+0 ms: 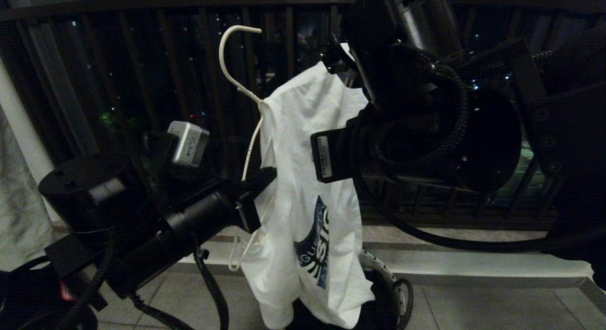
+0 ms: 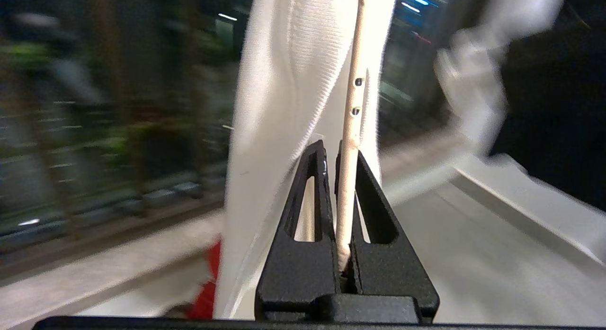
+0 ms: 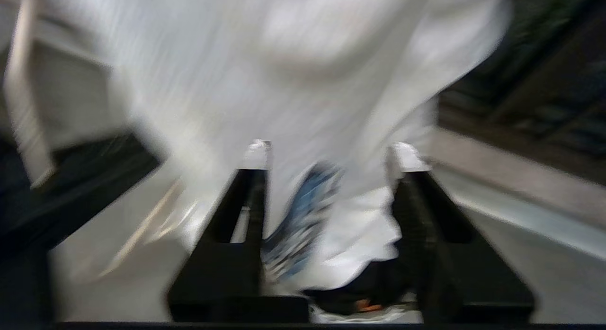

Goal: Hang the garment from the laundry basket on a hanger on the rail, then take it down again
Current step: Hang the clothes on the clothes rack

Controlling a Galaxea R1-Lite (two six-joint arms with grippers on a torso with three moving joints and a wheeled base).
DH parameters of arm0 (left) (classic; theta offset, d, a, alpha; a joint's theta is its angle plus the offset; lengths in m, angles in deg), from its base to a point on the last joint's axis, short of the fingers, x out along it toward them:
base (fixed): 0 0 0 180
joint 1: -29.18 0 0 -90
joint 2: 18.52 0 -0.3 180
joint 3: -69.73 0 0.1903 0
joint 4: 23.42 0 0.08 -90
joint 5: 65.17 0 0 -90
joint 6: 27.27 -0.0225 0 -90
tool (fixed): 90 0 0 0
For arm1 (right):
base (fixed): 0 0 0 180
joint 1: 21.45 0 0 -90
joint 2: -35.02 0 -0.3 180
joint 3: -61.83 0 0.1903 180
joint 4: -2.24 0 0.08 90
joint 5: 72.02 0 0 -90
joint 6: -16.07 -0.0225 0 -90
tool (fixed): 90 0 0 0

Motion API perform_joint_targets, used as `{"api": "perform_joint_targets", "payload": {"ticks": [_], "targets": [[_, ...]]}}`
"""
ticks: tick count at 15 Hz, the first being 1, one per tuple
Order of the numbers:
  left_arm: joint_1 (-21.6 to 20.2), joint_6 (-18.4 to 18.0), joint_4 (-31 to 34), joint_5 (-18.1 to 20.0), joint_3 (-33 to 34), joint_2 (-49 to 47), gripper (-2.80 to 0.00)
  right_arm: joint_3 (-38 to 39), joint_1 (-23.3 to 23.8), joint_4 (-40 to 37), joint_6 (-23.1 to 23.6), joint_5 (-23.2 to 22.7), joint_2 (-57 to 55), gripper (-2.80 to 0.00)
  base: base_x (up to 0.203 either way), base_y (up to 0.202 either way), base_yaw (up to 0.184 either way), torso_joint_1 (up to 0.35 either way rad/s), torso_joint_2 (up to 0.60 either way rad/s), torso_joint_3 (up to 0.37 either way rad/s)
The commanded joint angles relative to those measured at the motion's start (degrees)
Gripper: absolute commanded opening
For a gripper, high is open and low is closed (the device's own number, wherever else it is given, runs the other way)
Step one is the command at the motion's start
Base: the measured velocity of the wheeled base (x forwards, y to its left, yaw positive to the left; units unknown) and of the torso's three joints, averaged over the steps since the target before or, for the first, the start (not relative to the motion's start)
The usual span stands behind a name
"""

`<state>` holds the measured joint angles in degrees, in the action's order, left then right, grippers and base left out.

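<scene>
The white garment [image 1: 307, 178] with its dark blue logo [image 1: 317, 240] hangs from the thin cream hanger [image 1: 232, 50], bunched at the twisted neck. My left gripper [image 1: 265, 176] is shut on one wire arm of the hanger [image 2: 348, 178], with the garment [image 2: 284, 107] draped beside it. My right gripper [image 1: 338, 62] is at the garment's middle, above the logo. Its fingers [image 3: 258, 152] stand apart, open, and the garment [image 3: 284, 84] hangs loose past them. The laundry basket [image 1: 383, 273] shows its perforated rim below the garment. The rail is out of view.
A dark barred window railing [image 1: 142, 60] runs across the back. Below it lie a pale ledge [image 1: 473, 268] and a tiled floor [image 1: 473, 306]. Grey cloth [image 1: 19, 202] hangs at the far left. My right arm [image 1: 450, 131] fills the upper right.
</scene>
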<state>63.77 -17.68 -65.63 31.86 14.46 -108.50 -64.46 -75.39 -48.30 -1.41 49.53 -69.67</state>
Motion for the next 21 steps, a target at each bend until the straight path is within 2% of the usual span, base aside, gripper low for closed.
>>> {"api": "perform_joint_targets", "payload": {"ticks": [1, 4, 6, 7, 10, 12, 13, 14, 16, 21], "targets": [[-0.75, 0.24, -0.43, 4.82, 2.49, 2.00, -2.80, 1.11, 0.23, -0.19, 2.02, 1.87, 2.86, -2.80, 0.000, 0.000, 0.000, 0.000, 0.00, 0.000], [-0.87, 0.19, -0.54, 7.81, 4.31, 2.62, -2.80, 1.06, -1.70, -3.57, 6.57, 4.79, 6.49, -2.80, 0.000, 0.000, 0.000, 0.000, 0.00, 0.000], [-1.25, 0.70, -0.46, 13.72, 5.78, 5.83, -2.80, 0.45, -3.86, -6.57, 8.87, 7.91, 7.25, -2.80, 0.000, 0.000, 0.000, 0.000, 0.00, 0.000], [-1.50, 1.36, -0.44, 15.94, 6.56, 6.91, -2.80, -0.15, -3.96, -6.57, 11.70, 8.49, 7.24, -2.80, 0.000, 0.000, 0.000, 0.000, 0.00, 0.000], [-1.61, 2.86, -0.43, 17.59, 7.36, 7.02, -2.80, -3.90, -4.30, -6.65, 23.44, 7.88, 8.04, -2.80, 0.000, 0.000, 0.000, 0.000, 0.00, 0.000], [-1.62, 4.50, -0.16, 21.20, 8.11, 8.23, -2.80, -5.47, -4.15, -6.80, 32.75, 2.69, 8.40, -2.80, 0.000, 0.000, 0.000, 0.000, 0.00, 0.000], [-1.63, 4.64, 0.15, 22.47, 8.42, 8.84, -2.80, -6.31, -3.79, -6.88, 37.24, 0.65, 8.55, 0.00, 0.000, 0.000, 0.000, 0.000, 0.00, 0.000], [-1.63, 4.64, 0.18, 22.70, 8.63, 9.13, -2.80, -8.30, -3.70, -7.17, 39.02, -1.25, 8.44, 0.00, 0.000, 0.000, 0.000, 0.000, 0.00, 0.000], [-1.54, 4.64, 0.18, 23.88, 9.32, 9.47, -2.80, -9.73, -3.59, -7.81, 40.19, -8.69, 7.30, 0.00, 0.000, 0.000, 0.000, 0.000, 0.00, 0.000], [-1.54, 4.69, 1.41, 28.24, 10.71, 10.08, -2.80, -9.08, -3.46, -8.23, 45.11, -14.63, 7.39, 0.00, 0.000, 0.000, 0.000, 0.000, 0.00, 0.000]]}}
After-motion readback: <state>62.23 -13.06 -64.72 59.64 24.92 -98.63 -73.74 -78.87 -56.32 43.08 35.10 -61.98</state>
